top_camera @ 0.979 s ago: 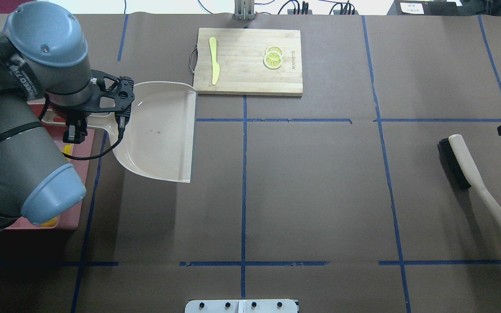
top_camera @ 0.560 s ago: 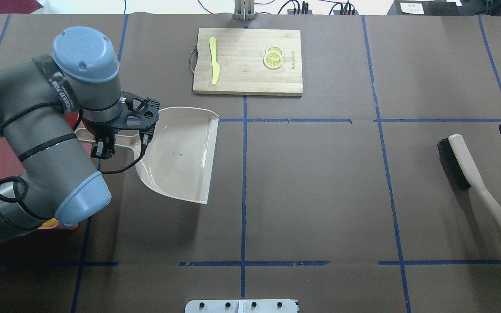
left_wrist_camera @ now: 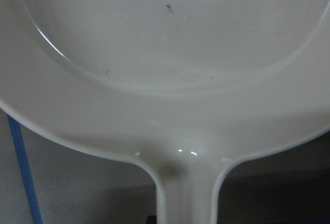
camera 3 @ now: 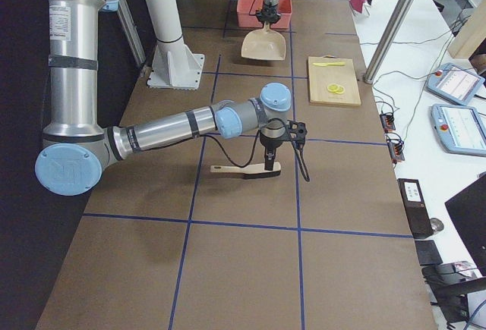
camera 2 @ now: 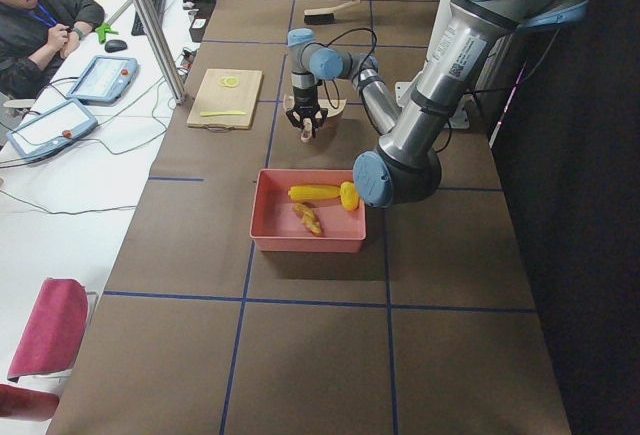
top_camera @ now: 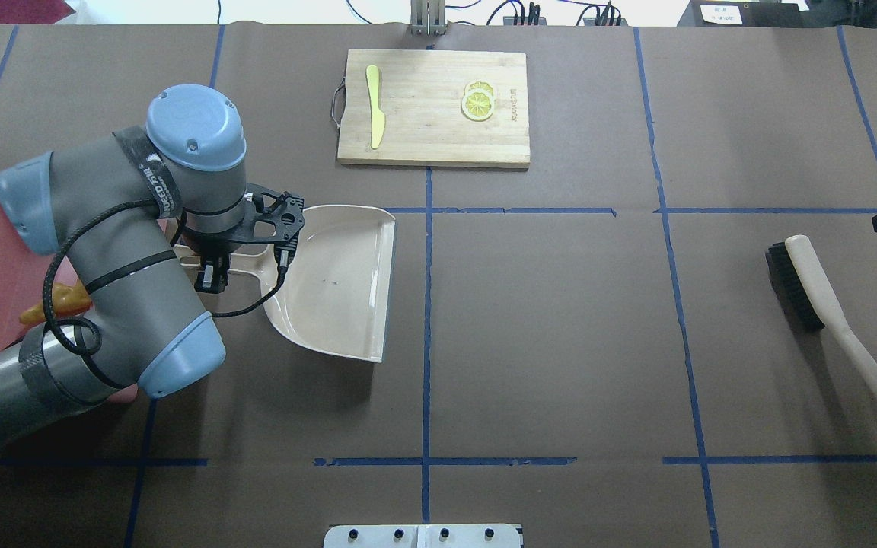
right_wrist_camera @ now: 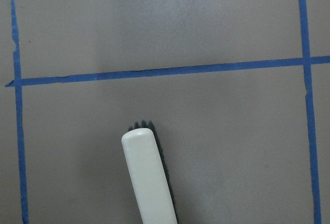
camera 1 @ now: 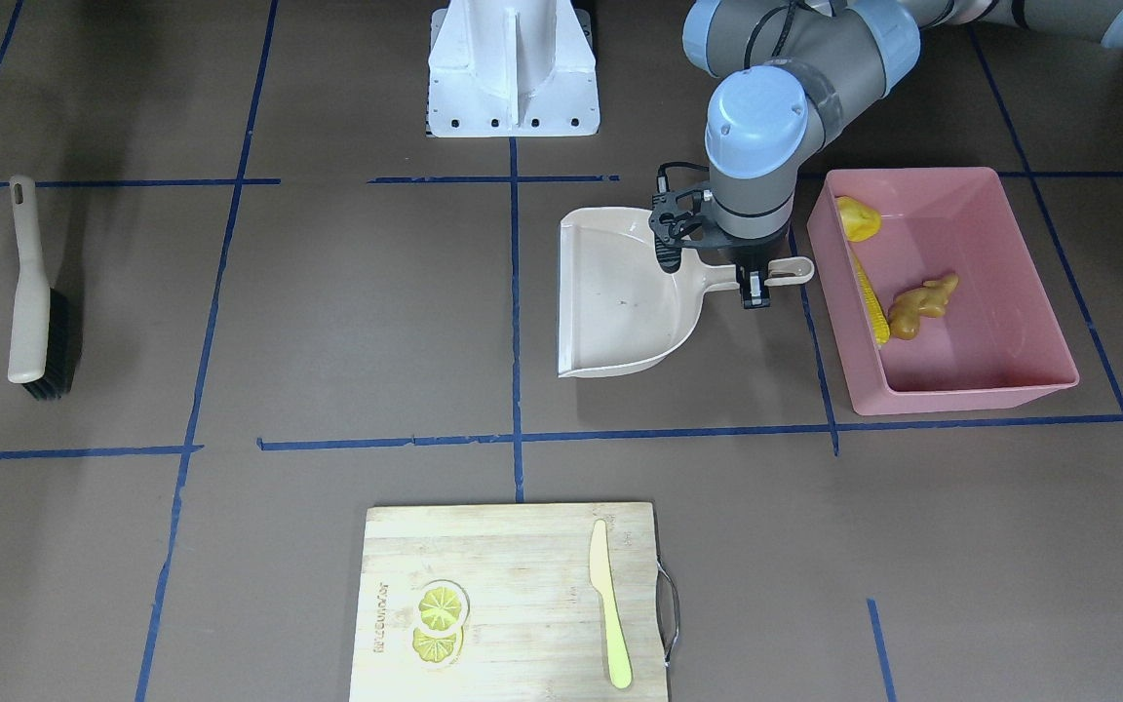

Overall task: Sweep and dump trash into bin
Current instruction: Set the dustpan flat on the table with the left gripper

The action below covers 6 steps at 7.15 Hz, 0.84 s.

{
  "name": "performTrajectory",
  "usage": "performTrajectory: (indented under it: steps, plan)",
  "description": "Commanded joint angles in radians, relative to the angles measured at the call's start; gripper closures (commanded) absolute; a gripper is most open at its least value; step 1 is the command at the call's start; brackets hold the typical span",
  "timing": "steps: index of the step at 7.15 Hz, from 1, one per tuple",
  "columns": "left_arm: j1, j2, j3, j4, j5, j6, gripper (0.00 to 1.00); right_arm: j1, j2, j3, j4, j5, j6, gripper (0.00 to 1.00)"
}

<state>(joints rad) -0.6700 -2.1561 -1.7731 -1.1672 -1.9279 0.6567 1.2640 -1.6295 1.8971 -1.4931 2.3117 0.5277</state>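
Since all three pieces of trash lie inside the bin (camera 1: 961, 395), the dumping is judged to be done. The corn cob (camera 1: 869, 292) is seen along the bin wall nearest the dustpan (camera 1: 620, 302), the yellow lump (camera 1: 857, 216) in the corner at one end of it, and the ginger root (camera 1: 922, 304) just beside the cob on the bin floor.

The left claw (camera 1: 755, 285) is closed narrowly on the dustpan's handle, close to where the handle widens into the pan. The pan is shown empty and near the bin on the table (top_camera: 560, 342); whether it rests on the table or is held just above cannot be told. The right claw (camera 3: 269, 155) is seen over the brush (top_camera: 819, 285), which lies on the table, but how its fingers stand cannot be told.

The toy foods are judged to be light, hard and smooth, so they would be expected to roll or skid rather than break, and are better scooped than pinched. The dustpan is judged to be stiff, thin and light; a hold near the root of the handle is thought best, since less twist is felt there.
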Motion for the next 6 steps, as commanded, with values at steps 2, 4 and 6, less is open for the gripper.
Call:
performTrajectory:
  steps: [2,4,6]
  plan:
    - [0.032,-0.014,0.043,-0.023,0.003,-0.054,0.93,0.0,-0.001,-0.001,0.001,0.0,0.0,0.0]
    - [0.033,-0.037,0.073,-0.028,0.003,-0.058,0.92,0.001,-0.003,-0.001,0.001,0.0,0.0,0.0]
    - [0.041,-0.034,0.08,-0.029,0.004,-0.054,0.82,0.0,-0.003,-0.001,0.001,0.0,0.0,0.0]
